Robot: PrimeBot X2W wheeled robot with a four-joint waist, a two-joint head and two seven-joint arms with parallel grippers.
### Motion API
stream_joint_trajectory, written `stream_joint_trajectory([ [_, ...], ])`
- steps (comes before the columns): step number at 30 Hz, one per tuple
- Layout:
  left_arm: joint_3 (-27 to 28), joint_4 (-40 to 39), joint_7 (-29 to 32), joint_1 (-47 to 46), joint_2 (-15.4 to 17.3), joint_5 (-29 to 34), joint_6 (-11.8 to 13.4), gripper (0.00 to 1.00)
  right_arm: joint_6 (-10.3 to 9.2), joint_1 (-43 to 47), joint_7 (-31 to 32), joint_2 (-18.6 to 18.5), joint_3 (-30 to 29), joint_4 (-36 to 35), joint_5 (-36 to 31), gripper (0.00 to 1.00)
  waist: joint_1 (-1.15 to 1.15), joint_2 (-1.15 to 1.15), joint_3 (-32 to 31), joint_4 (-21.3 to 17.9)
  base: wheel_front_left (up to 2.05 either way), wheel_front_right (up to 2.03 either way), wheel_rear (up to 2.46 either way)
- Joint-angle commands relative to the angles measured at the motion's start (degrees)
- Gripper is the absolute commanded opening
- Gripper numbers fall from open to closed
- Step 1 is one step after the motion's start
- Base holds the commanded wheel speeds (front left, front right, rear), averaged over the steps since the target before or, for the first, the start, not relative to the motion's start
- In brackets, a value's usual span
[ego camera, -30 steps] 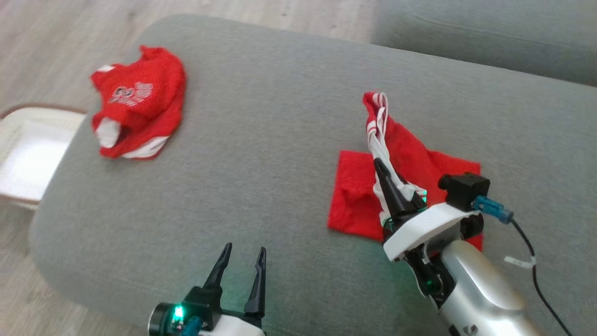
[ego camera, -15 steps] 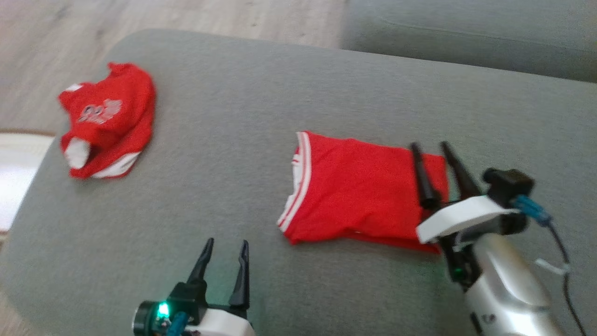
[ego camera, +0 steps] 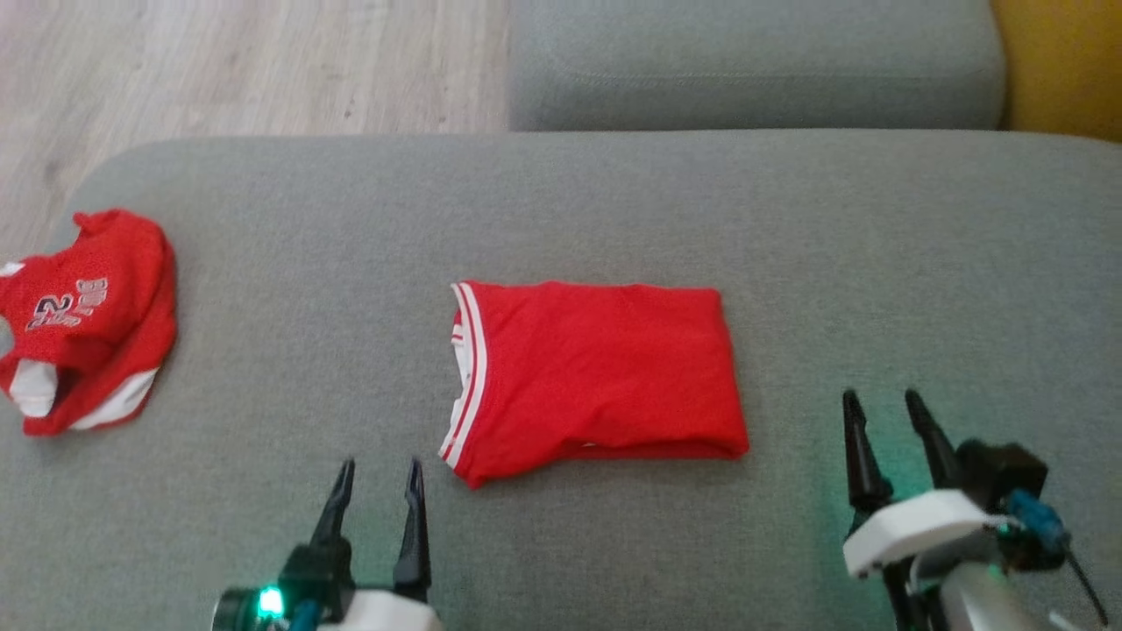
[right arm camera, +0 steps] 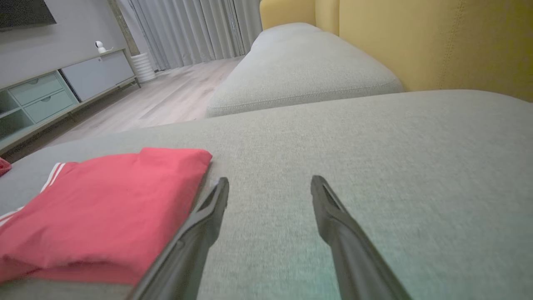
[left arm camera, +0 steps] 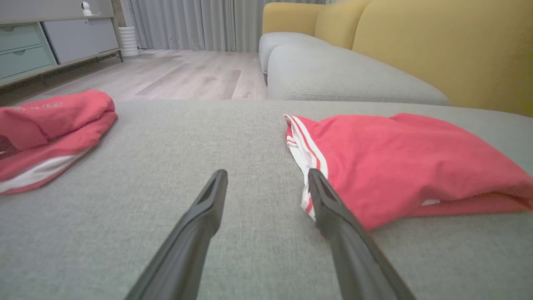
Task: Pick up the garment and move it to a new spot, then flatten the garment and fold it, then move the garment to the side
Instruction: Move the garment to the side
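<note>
Soft even daylight, faint shadows, slight blur.

Left pincer (ego camera: 379,473) and right pincer (ego camera: 881,407) both gape empty, fingers forward.

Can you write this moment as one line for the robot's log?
garment: folded, flat on cushion | left tool: open, empty | right tool: open, empty | next: move garment aside

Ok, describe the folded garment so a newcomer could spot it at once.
On the wide grey sofa cushion, look to the middle. The folded red garment lies there as a flat rectangle with white stripes along its left edge; the red jersey at the cushion's left end is crumpled and carries printed lettering.
</note>
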Motion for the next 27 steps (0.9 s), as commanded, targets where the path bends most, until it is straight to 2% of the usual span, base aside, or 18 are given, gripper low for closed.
stream_joint_trajectory([
  [1,2.3,-1.6,-0.5,0.0,0.0,0.0,0.1,1.00,0.11,0.0,-0.8,0.3,1.5,-1.3,-0.4,1.00,0.01,0.00,-0.7,-0.8,0.00,0.00,0.00],
  [8,2.0,-2.2,-0.5,0.6,0.0,-0.1,-0.1,1.00,0.11,1.0,-0.8,0.4,3.5,-1.4,1.6,1.00,0.01,0.00,-0.3,-0.8,0.00,0.00,0.00],
  [14,0.7,-2.6,-0.5,-0.6,0.0,0.0,-0.3,1.00,0.11,-2.2,-0.8,0.4,6.5,0.1,3.8,1.00,0.01,0.00,1.5,0.7,0.00,0.00,0.00],
  [18,-1.5,-2.6,-0.5,-1.5,0.0,-0.6,-0.6,1.00,0.11,-8.7,0.5,0.4,9.6,4.1,6.3,1.00,0.01,0.00,3.4,3.4,0.00,0.00,0.00],
  [23,-3.9,-2.4,-0.5,-2.1,0.0,-1.1,-0.5,1.00,0.11,-15.0,3.1,0.4,8.9,12.0,7.0,1.00,0.01,0.00,5.1,7.8,0.00,0.00,0.00],
  [27,-4.4,-2.1,-0.5,-1.9,0.0,-1.4,-0.4,1.00,0.11,-16.1,5.1,0.4,8.2,18.9,6.3,1.00,0.01,0.00,5.7,10.1,0.00,0.00,0.00],
])
